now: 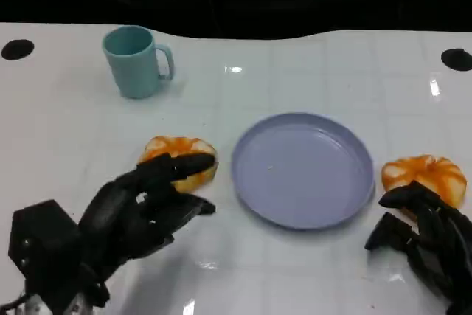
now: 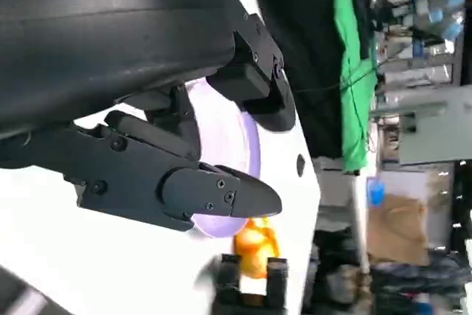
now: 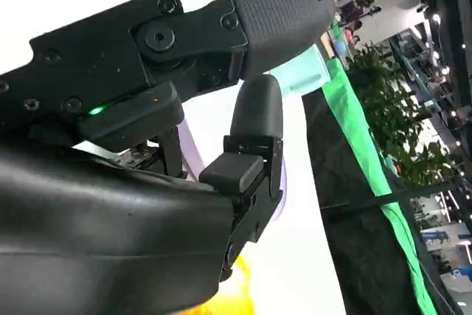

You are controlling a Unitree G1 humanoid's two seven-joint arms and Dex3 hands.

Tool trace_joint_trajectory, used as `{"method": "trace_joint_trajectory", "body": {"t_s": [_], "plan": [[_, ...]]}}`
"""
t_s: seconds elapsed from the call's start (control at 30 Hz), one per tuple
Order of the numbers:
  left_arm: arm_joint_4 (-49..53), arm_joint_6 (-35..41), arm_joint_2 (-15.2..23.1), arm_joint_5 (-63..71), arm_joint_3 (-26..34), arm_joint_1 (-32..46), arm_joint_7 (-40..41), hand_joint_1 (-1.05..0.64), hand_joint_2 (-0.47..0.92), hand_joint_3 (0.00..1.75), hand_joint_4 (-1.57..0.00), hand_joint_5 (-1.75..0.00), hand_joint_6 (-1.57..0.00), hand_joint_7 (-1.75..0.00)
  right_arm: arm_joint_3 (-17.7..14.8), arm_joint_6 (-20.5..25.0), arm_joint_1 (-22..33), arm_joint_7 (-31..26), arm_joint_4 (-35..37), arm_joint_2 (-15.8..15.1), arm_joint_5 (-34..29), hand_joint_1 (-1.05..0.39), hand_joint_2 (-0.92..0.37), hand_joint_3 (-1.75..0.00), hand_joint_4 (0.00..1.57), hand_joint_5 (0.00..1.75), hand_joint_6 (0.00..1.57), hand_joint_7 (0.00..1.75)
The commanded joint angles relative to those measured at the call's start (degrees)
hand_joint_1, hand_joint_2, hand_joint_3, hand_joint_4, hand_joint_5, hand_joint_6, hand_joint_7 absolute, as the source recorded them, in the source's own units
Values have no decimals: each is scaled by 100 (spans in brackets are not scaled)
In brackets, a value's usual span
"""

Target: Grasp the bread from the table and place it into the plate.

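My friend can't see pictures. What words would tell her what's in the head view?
A round lilac plate sits empty on a white table, with an orange-glazed bread to its left and another bread to its right. The robot's black left hand reaches over the left bread, its right hand sits beside the other, and a teal mug stands farther back.

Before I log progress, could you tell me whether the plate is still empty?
Empty. The plate shows bare; both breads lie on the table beside it.

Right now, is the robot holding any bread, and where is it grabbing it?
Not yet. The left hand reaches over the left bread, fingers apart. The right hand sits just before the right bread.
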Motion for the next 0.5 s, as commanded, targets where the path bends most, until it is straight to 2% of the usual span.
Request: {"method": "trace_joint_trajectory", "body": {"t_s": [0.03, 0.1, 0.2, 0.27, 0.33, 0.5], "plan": [[-400, -33, 537, 854, -188, -87, 369, -53, 92, 15, -27, -61, -41, -2, -9, 138, 63, -77, -15, -76, -18, -55, -92, -23, 65, 157, 61, 124], [-545, -20, 880, 1616, -360, -255, 592, -56, 92, 15, -24, -58, -38, -1, -7, 126, 41, -98, 10, -66, -22, -54, -92, -23, 66, 157, 61, 124], [-748, 176, 1171, 2496, -560, -419, 886, -60, 92, 16, -21, -56, -36, 0, -3, 122, 26, -98, 19, -55, -11, -54, -92, -23, 66, 156, 61, 124], [-948, 454, 1389, 3444, -768, -581, 1186, -60, 92, 7, -22, -43, -38, 0, 2, 101, 24, -96, 19, -40, -8, -54, -92, -22, 66, 156, 61, 124], [-1001, 585, 1467, 3970, -904, -682, 1389, -58, 92, 3, -23, -34, -38, 0, 10, 58, 28, -130, 25, -32, -32, -55, -92, -21, 66, 156, 62, 123], [-983, 879, 1600, 4935, -1259, -981, 1588, -55, 91, 1, -20, -26, -35, 0, 25, 46, 49, -155, -6, -25, -32, -56, -92, -21, 66, 156, 63, 121]]}}
